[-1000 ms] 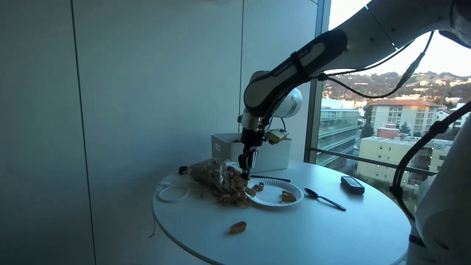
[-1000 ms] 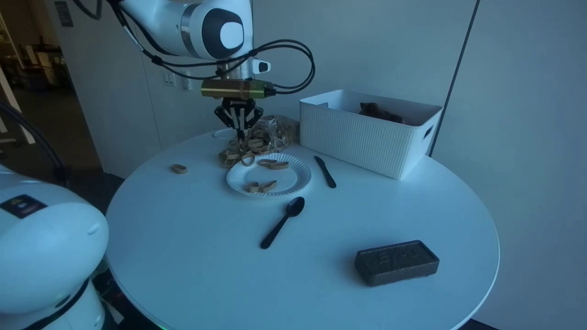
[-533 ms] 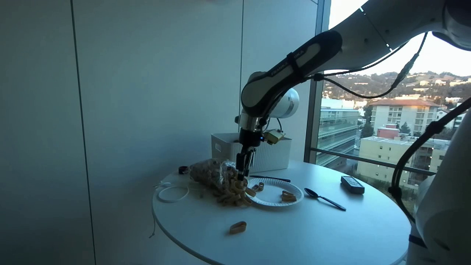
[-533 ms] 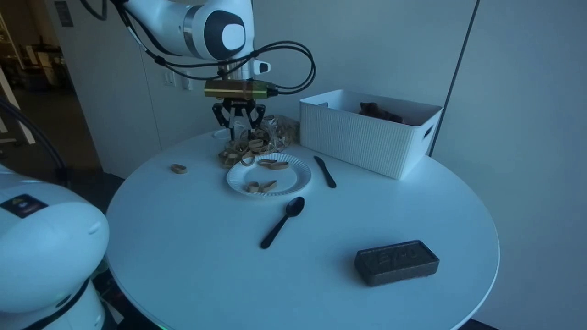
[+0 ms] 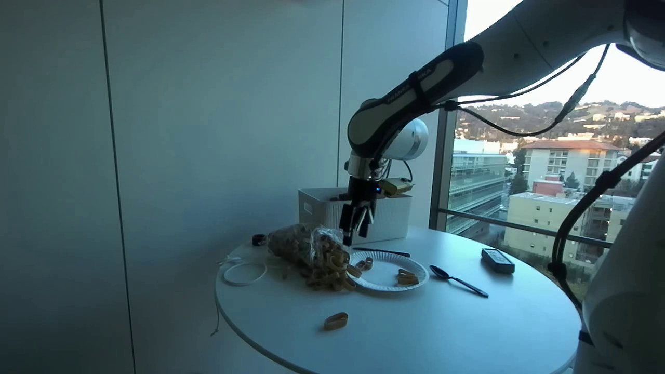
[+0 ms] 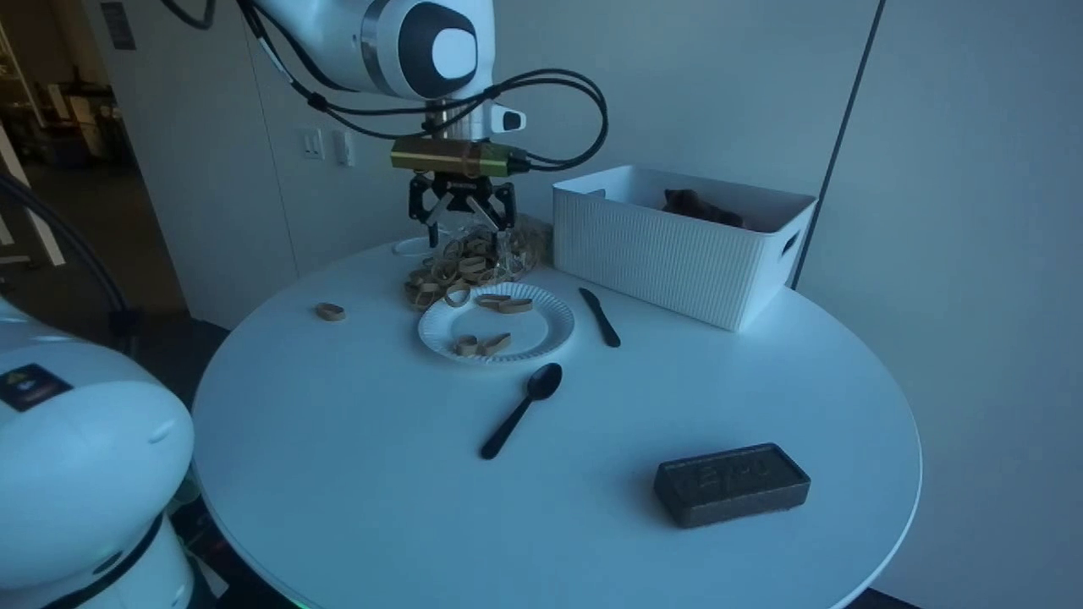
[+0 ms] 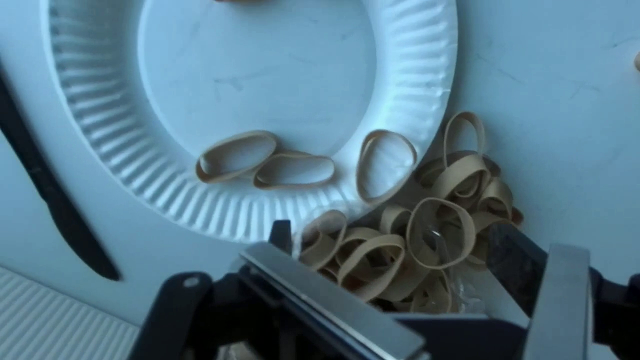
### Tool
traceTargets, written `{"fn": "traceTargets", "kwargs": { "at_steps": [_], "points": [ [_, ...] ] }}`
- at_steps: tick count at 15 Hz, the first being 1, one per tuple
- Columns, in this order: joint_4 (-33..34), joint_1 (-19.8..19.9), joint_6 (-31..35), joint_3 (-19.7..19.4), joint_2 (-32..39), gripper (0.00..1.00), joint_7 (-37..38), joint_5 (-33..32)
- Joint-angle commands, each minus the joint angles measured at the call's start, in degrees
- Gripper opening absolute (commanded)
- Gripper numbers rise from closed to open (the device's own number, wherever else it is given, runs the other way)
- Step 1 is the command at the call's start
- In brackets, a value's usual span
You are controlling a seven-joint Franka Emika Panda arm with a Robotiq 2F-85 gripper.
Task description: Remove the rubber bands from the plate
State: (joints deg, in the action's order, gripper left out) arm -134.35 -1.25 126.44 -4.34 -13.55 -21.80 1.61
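Note:
Several tan rubber bands [image 6: 514, 306] lie on the white paper plate [image 6: 550, 335]; in the wrist view two bands [image 7: 295, 186] touch near the rim, and a third band [image 7: 361, 175] rests across its ridged edge. More show on the plate's far side in an exterior view, such as this band [image 5: 408, 279]. Beside the plate, a heap of bands [image 6: 474, 265] spills from a clear bag [image 5: 296, 241]. My gripper [image 6: 464, 235] is open above that heap, close to the plate, its fingertips [image 7: 281, 235] wide apart with nothing held between them.
A white ribbed box [image 6: 660, 262] stands behind the plate, with a black knife [image 6: 601, 318] between them. A black spoon [image 6: 525, 413], a dark eraser block [image 6: 732, 486] and one loose band [image 6: 330, 312] lie on the round table. A white ring [image 5: 244, 283] sits near its edge.
The gripper was shut low over the heap of bands; it has opened wide, risen, and shifted slightly toward the box side. The bands on the plate look unmoved.

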Motion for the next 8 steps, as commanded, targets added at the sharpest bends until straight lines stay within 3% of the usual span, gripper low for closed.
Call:
{"fn": "traceTargets", "kwargs": {
  "at_steps": [1,8],
  "points": [
    [3.9,2.3,-3.2,-0.8,3.5,1.0,3.8,-1.5],
    [7.0,3.2,-5.6,-1.0,9.0,1.0,-0.1,-3.2]
  ]
}}
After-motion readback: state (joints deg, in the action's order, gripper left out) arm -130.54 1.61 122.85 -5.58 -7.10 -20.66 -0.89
